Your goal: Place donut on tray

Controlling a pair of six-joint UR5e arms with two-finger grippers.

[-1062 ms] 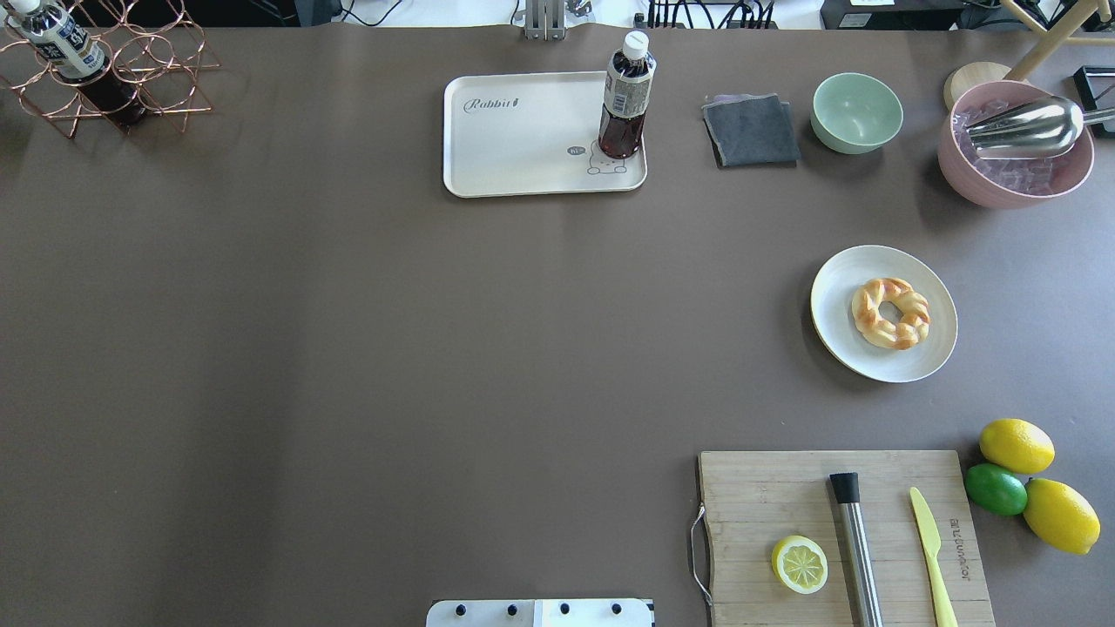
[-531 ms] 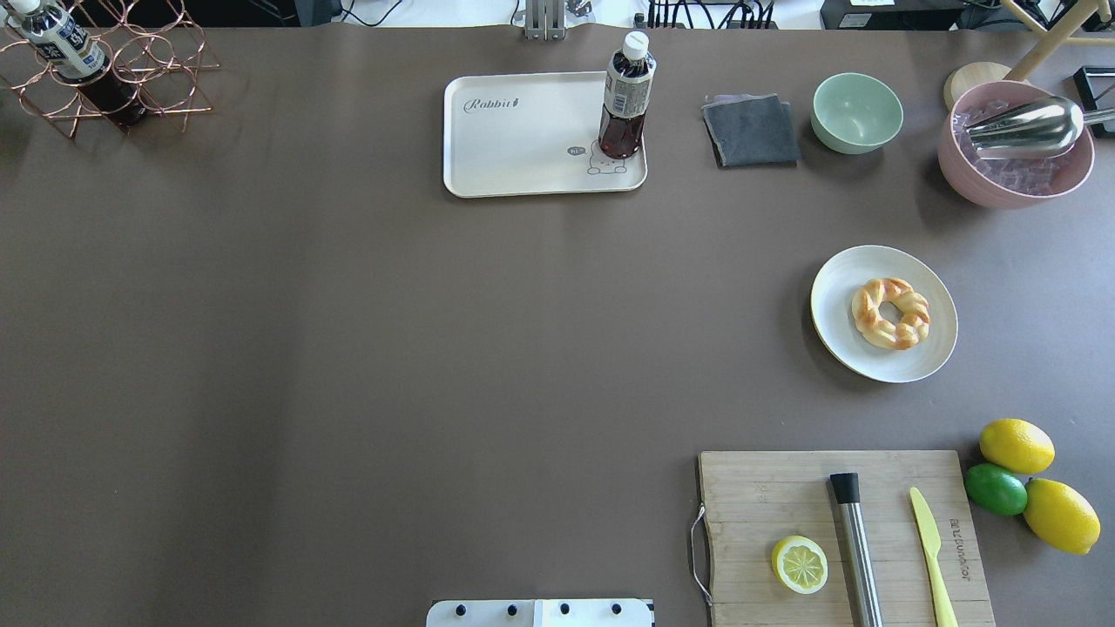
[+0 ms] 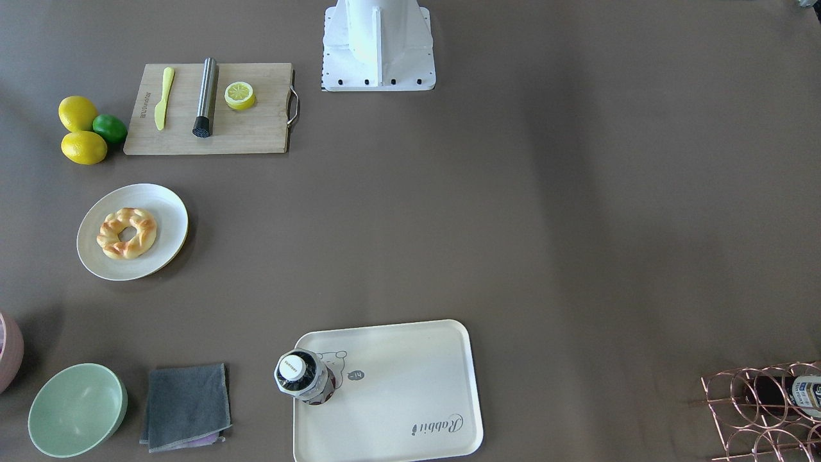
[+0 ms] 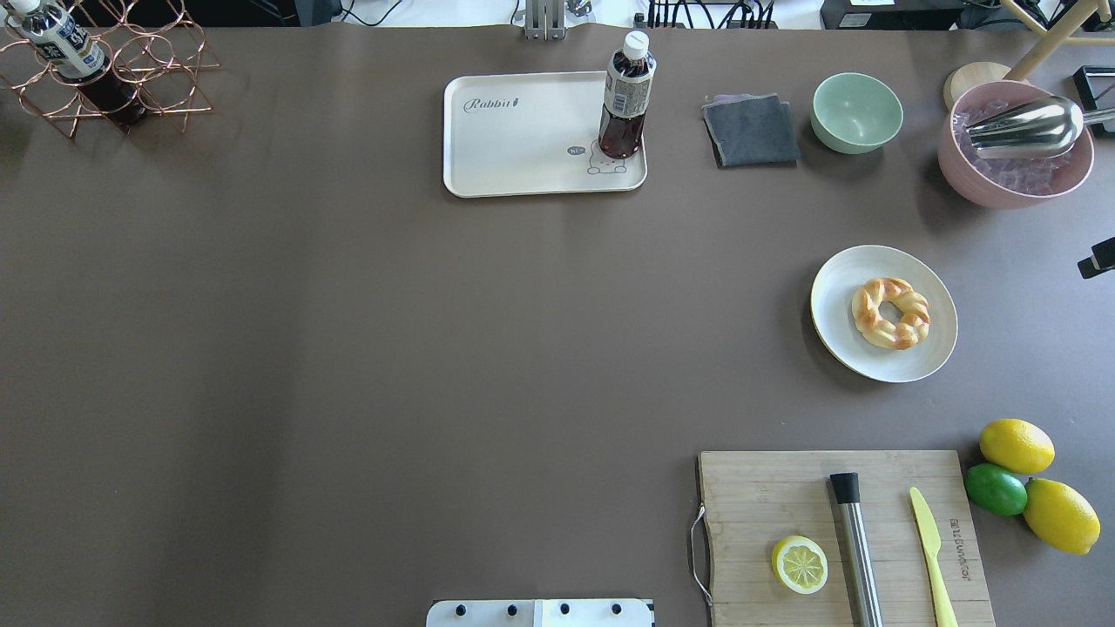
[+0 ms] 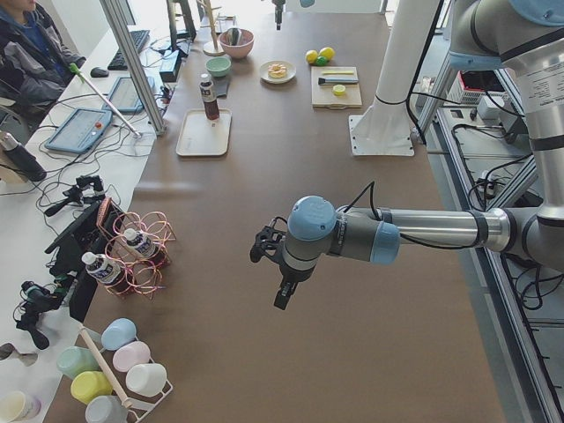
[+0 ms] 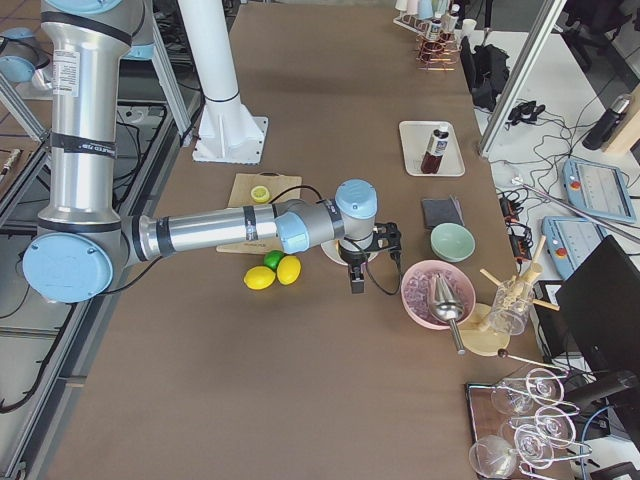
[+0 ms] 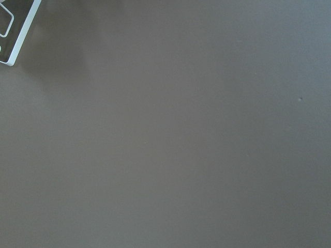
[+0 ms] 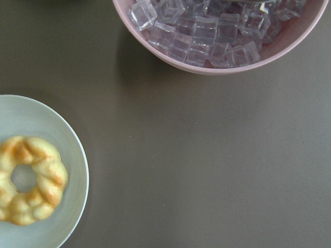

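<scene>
Donut (image 4: pixel 890 313) sits untouched on plate (image 4: pixel 836 348), my right arm (image 6: pixel 300 228) hovering at its three o'clock; I cannot tell either arm's jaws' state. Next, I must centre overhead and grasp.

Table (image 4: pixel 348 348): matt brown covering, smooth, with faint creases.
Tray (image 4: pixel 523 139): smooth cream, matt, looks like plastic.
Donut (image 4: pixel 890 313): ridged twisted crust with a light sheen.
Plate (image 4: pixel 838 300): smooth, satin white.
Board (image 4: pixel 758 505): pale wood with visible grain.
Rod (image 4: pixel 858 549): brushed metal with a black end.
Knife (image 4: pixel 929 540): yellow plastic.
Cloth (image 4: pixel 751 131): grey woven fabric.
Scoop (image 4: pixel 1028 126): polished metal, mirror-bright.
Cubes (image 8: pixel 207 31): clear, glossy.
Rack (image 4: pixel 148 65): shiny copper-toned wire.
Bottle (image 4: pixel 625 96): clear plastic with a printed label.
</scene>
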